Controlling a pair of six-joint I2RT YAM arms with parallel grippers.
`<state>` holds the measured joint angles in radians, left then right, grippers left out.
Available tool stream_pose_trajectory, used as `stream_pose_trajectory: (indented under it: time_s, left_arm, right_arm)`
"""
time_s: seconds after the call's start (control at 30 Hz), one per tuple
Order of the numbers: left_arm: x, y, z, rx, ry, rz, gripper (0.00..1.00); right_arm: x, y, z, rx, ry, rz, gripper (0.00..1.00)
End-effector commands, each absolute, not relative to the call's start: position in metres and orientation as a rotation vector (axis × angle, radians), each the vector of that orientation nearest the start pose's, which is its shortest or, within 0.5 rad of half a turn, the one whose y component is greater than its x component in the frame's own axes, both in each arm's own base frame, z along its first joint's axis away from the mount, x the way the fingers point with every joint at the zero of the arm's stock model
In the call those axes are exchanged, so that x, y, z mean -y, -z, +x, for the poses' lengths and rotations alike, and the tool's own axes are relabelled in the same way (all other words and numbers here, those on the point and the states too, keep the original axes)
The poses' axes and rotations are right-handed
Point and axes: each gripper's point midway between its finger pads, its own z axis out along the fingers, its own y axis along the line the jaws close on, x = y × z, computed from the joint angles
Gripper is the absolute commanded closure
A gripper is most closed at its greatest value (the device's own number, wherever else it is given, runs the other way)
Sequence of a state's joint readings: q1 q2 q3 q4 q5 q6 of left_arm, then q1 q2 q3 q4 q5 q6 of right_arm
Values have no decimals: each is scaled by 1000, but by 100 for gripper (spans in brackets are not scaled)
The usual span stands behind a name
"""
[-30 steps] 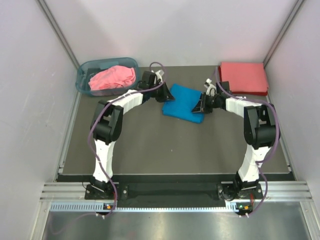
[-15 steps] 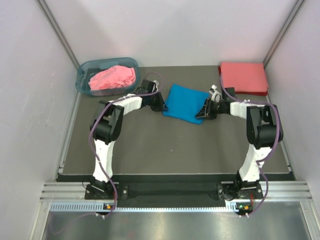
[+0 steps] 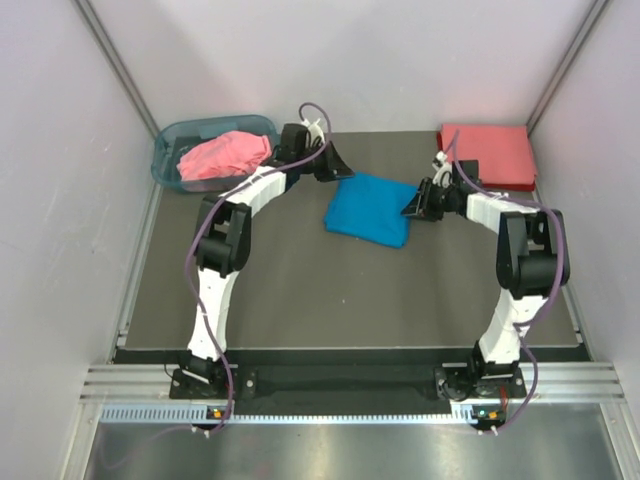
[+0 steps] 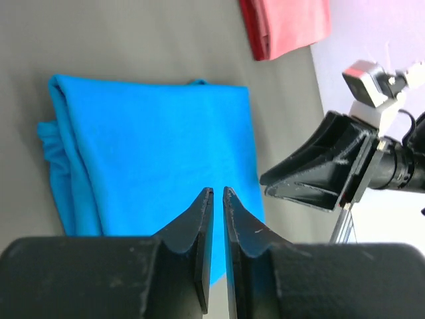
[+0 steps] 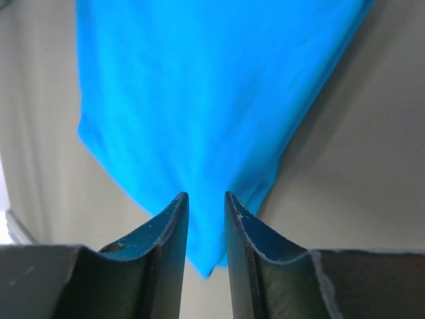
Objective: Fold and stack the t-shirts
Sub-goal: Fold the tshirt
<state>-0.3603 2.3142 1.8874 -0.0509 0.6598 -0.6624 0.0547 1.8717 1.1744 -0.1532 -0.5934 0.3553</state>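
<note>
A bright blue t-shirt [image 3: 368, 208] lies folded flat on the dark mat [image 3: 300, 290], also seen in the left wrist view [image 4: 153, 146] and the right wrist view [image 5: 199, 86]. My left gripper [image 3: 340, 170] [image 4: 217, 191] hovers at its far left corner, jaws parted by a narrow gap with nothing between them. My right gripper [image 3: 412, 207] [image 5: 206, 195] is at the shirt's right edge, open and empty, with the cloth's corner beyond its tips. A coral-red t-shirt [image 3: 488, 155] lies folded at the back right. A pink t-shirt [image 3: 225, 155] sits crumpled in the basket.
The translucent blue-grey basket [image 3: 168, 165] stands at the back left corner of the mat. White walls close in on both sides and the back. The right gripper's black fingers [image 4: 319, 173] show in the left wrist view beside the blue shirt.
Both grippers have let go of the blue shirt and drawn back from it, the left toward the far side, the right toward the right. The shirt has settled flat.
</note>
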Motion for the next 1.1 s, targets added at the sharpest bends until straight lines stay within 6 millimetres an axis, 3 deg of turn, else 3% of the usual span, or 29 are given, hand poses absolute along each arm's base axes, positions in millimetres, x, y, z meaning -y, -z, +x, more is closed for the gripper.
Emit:
stream_pose_trajectory:
  time_s: [0.0, 0.03, 0.07, 0.2, 0.33, 0.4, 0.43, 0.47, 0.53, 0.6, 0.63, 0.7, 0.73, 0.77, 0.8, 0.93, 1.07]
  left_arm:
    - [344, -107, 525, -2206, 1361, 138, 84]
    - [340, -101, 531, -2213, 1334, 124, 84]
    - [335, -86, 534, -2237, 1308, 107, 84]
    - [311, -66, 554, -2273, 1256, -5, 86]
    - [291, -78, 569, -2249, 1246, -74, 87]
    - [290, -98, 568, -2224, 1243, -53, 87]
    - [288, -100, 564, -2243, 1237, -58, 87]
    - [287, -115, 561, -2234, 1228, -41, 86]
    - [280, -121, 545, -2303, 1201, -54, 85]
    - [273, -117, 533, -2339, 1129, -30, 82]
    - [268, -102, 520, -2393, 1100, -35, 81]
    - [260, -102, 502, -2429, 1057, -6, 80]
    - [256, -82, 485, -2482, 1056, -24, 80]
    - [256, -90, 479, -2461, 1072, -19, 79]
    - [258, -78, 465, -2474, 1116, -9, 78]
    - [264, -70, 442, -2483, 1184, 13, 78]
    - [265, -59, 436, -2493, 1184, 28, 76]
  right_arm:
    - [-124, -63, 458, -2386, -865, 115, 72]
    - [-121, -51, 460, -2411, -845, 129, 72]
    - [-119, -47, 462, -2419, -828, 131, 73]
    - [-103, -35, 466, -2442, -755, 149, 76]
    - [-95, -56, 465, -2404, -693, 152, 76]
    - [-93, -67, 463, -2388, -686, 158, 73]
    - [-95, -85, 461, -2356, -683, 152, 71]
    - [-94, -91, 458, -2352, -681, 162, 69]
    - [-94, -106, 449, -2341, -657, 190, 62]
    - [-98, -102, 433, -2381, -656, 206, 54]
    - [-104, -106, 427, -2382, -667, 208, 50]
    - [-110, -95, 411, -2425, -669, 225, 46]
    - [-117, -93, 406, -2434, -671, 221, 46]
    - [-121, -89, 402, -2445, -667, 221, 45]
    - [-122, -82, 398, -2461, -651, 237, 45]
    - [-142, -62, 386, -2507, -649, 228, 45]
    - [-144, -42, 380, -2537, -569, 224, 45]
